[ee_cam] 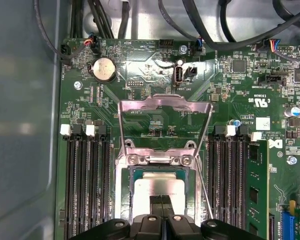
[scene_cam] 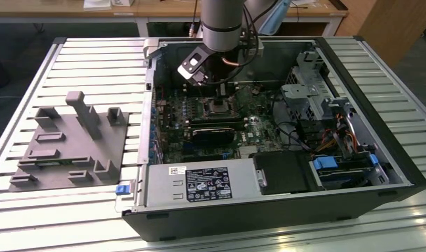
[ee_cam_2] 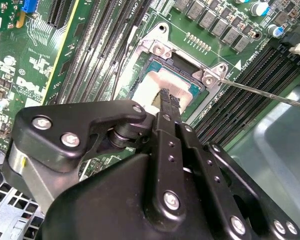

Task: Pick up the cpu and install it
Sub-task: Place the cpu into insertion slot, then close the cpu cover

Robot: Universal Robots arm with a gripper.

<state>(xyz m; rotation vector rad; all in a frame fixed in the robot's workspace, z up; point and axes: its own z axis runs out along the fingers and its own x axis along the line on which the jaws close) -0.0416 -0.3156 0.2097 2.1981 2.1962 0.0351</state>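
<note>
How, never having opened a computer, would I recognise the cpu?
Inside the black computer case lies the green motherboard. On it, between rows of black memory slots, a metal-framed socket holds the cpu: the flat silver-grey square under the black gripper.

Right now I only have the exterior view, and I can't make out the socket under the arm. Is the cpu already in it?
Observer: Yes. In the first wrist view the cpu lies flat in the socket, silver top up.
Operator: Is the retention frame closed over it?
Observer: No. The retention frame stands swung open, clear of the cpu.
Operator: And the gripper?
Observer: In the second wrist view the gripper has its fingertips together over the cpu's top. I cannot tell whether they touch it.
</note>
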